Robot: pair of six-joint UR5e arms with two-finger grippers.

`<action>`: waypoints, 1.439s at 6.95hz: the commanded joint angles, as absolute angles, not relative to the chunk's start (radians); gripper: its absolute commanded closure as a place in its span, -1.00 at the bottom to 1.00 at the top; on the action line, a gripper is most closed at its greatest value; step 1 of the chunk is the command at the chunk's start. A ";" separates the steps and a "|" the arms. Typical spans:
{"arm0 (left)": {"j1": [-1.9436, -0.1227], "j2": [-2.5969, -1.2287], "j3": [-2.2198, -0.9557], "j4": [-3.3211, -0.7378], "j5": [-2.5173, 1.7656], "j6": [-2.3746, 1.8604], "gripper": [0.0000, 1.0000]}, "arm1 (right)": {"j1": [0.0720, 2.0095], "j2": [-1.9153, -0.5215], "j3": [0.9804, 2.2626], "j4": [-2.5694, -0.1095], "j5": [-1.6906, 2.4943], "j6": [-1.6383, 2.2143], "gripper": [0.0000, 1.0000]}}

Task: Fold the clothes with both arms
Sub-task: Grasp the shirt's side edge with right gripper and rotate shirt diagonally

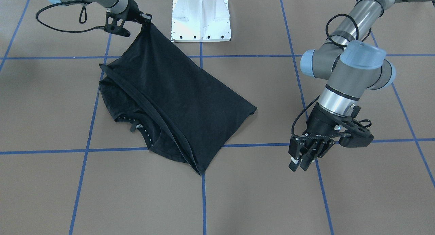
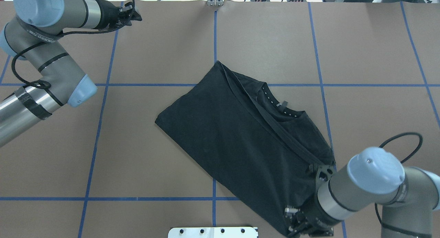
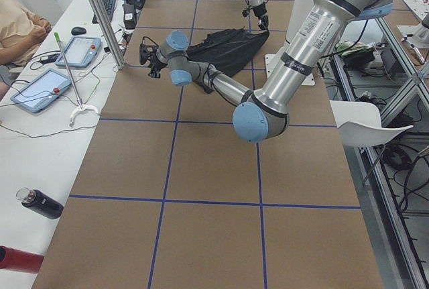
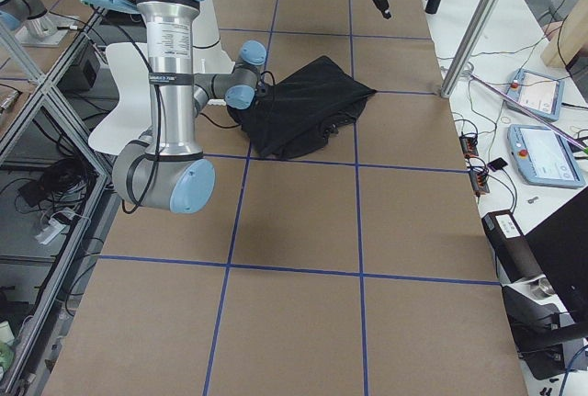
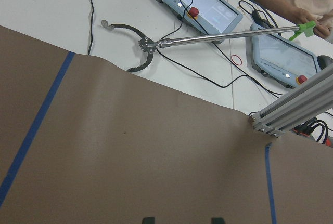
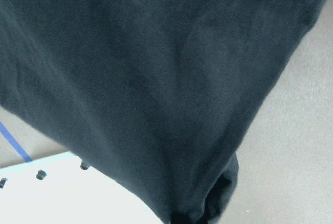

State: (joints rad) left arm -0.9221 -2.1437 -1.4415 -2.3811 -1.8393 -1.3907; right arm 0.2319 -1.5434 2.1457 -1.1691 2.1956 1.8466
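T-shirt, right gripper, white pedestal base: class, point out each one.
T-shirt (image 1: 176, 99), front-facing view, middle of the black cloth.
right gripper (image 1: 146, 19), front-facing view, fingertips pinching the shirt's corner.
white pedestal base (image 1: 221, 24), front-facing view, its flat plate.

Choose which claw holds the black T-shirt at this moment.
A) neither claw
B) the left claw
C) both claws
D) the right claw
D: the right claw is closed on one corner of the T-shirt and holds it raised, while the left claw hangs open over the bare table, apart from the cloth.
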 commanded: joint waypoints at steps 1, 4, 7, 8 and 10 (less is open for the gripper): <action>-0.916 -2.123 -1.508 -2.382 -1.904 -1.469 0.05 | 0.199 -1.543 2.167 -1.169 2.184 1.861 -1.00; -0.795 -2.033 -1.687 -2.263 -1.878 -1.554 -0.01 | 0.528 -1.517 2.183 -1.173 2.188 1.861 -1.00; -0.622 -2.016 -1.727 -2.036 -1.732 -1.612 -0.07 | 0.733 -1.326 2.015 -1.183 2.186 1.855 -1.00; -0.589 -2.010 -1.714 -2.030 -1.701 -1.612 -0.07 | 0.747 -1.265 1.935 -1.181 2.181 1.849 -1.00; -0.537 -2.005 -1.717 -2.001 -1.694 -1.678 -0.08 | 0.749 -1.227 1.911 -1.181 2.139 1.848 -1.00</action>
State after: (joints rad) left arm -0.5737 -2.0097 -1.7168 -2.0242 -1.7032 -1.6467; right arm 0.7430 -1.2527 1.9365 -1.1819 2.1617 1.8493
